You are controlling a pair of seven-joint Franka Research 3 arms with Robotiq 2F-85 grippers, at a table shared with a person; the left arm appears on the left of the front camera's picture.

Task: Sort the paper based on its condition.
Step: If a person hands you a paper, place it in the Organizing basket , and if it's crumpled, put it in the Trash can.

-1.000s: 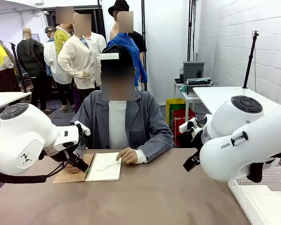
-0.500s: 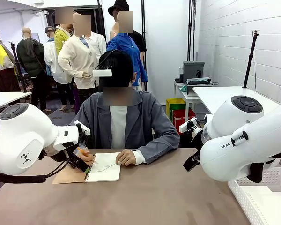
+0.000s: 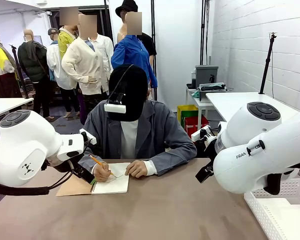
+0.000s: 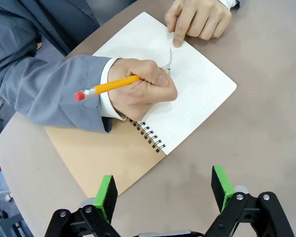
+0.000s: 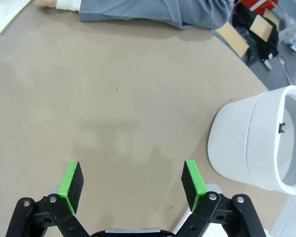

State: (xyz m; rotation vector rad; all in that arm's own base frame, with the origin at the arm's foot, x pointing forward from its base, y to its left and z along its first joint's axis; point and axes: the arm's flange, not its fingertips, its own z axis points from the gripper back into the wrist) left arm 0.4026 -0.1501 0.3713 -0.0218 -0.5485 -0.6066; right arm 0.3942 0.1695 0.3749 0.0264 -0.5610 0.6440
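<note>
Now, in the front view, the person [image 3: 132, 130] has bent low over the notebook [image 3: 110, 184] at the table's [image 3: 155, 210] far left edge and set a pencil [image 3: 97, 162] to the page; a second ago they sat upright with a few lines already on the page. A white basket [image 3: 270, 212] sits at the near right corner.

From the left wrist, the left gripper [image 4: 164, 190] hangs above the notebook's near corner, its green pads wide apart with nothing between them. The writing hand [image 4: 140, 94] holds the pencil over the paper [image 4: 197, 94], a white page bound in the spiral, while the other hand [image 4: 197, 19] pins the far edge. The brown cover [image 4: 98, 153] lies folded out beside it.

From the right wrist, the right gripper [image 5: 133, 183] is spread wide and empty over bare tabletop, a white bin [image 5: 251, 143] near the table's edge.

Judging by this, no sheet is free to sort yet; both arms likely wait until the page is torn out.
</note>
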